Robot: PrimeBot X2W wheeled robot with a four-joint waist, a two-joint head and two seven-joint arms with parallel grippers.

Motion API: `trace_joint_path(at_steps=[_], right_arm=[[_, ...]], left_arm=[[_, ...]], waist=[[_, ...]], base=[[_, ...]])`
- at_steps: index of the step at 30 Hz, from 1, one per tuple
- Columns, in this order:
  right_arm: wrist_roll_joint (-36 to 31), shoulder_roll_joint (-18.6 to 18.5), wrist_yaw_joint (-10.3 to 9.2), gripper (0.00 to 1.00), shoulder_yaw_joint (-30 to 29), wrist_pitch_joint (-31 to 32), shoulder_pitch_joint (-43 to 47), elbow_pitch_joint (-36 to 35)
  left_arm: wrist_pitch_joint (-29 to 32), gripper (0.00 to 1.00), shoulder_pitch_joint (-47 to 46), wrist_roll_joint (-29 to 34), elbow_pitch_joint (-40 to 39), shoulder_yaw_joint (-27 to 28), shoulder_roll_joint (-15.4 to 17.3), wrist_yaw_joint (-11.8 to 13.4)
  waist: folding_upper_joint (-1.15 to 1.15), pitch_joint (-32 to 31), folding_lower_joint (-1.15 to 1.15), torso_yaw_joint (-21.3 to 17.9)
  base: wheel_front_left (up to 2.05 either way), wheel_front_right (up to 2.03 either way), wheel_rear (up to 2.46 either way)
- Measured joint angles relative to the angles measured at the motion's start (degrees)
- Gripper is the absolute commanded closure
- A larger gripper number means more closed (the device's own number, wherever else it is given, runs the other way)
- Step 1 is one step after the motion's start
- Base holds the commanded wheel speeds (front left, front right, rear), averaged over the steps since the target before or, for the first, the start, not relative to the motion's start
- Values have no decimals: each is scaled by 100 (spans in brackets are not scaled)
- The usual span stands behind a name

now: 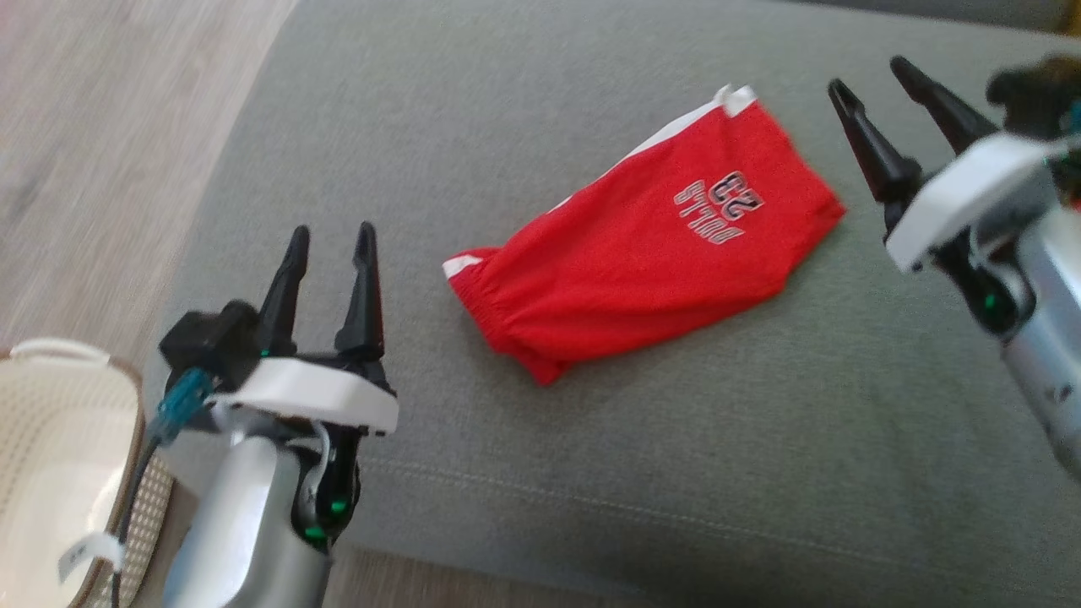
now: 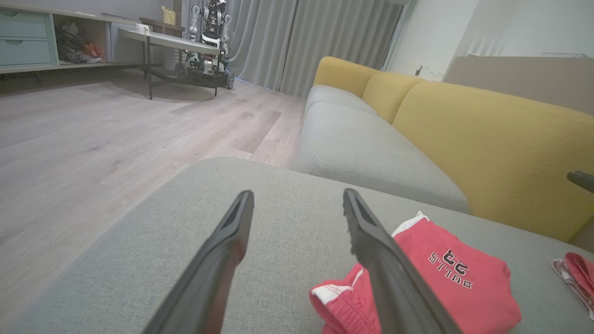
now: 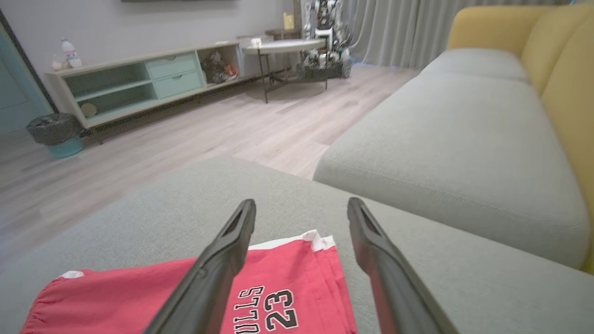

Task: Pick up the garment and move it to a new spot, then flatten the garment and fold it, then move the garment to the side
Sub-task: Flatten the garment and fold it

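On the grey sofa cushion (image 1: 591,473), folded red shorts (image 1: 650,245) lying flat. Either side of them, left gripper (image 1: 333,230) and right gripper (image 1: 868,74) spread wide, empty, apart from the cloth. Probably for moving aside: pinch both ends, lift evenly, keep fold closed.

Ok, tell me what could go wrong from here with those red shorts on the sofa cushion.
The red shorts lie folded, with the left gripper and right gripper open and clear of them; pinching only the top layer could undo the fold.
Dragging them over the grey cushion might bunch them.
Another red garment lies nearby in the left wrist view; the two could get mixed.
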Motion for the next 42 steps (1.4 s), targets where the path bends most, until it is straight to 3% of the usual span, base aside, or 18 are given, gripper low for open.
trace_joint_path(at_steps=[7, 16, 25, 29, 34, 42], right_arm=[[-430, 198, 1, 0, -535, -717, 889, -69], [-1613, 932, 1, 0, -1764, -751, 2356, -891], [-2417, 1472, 1, 0, -2671, -753, 3231, -1458], [-2408, 1774, 1, 0, -2959, -657, 3250, -1099], [-1781, 2152, 0, 0, -3515, -127, 3038, -376], [-482, 2241, 0, 0, -4014, 511, 2179, 285]], left_arm=[[-1, 0, 563, 308, -338, 505, -70, 1], [0, 0, 1233, 413, -598, 632, -108, 21], [-1, 0, 1451, 264, -735, 623, -108, 140], [0, 0, 1444, 261, -727, 601, -107, 138], [-1, 0, 1346, 146, -686, 413, -108, 137], [0, 0, 1107, 143, -564, 211, -118, 146]], waist=[[0, -367, 0, -309], [0, -555, 0, -609], [0, -460, 0, -631], [0, -343, 0, -554], [0, -164, 0, -349], [0, 137, 0, 136]], base=[[0, 0, 0], [0, 0, 0], [0, 0, 0], [0, 0, 0], [0, 0, 0], [0, 0, 0]])
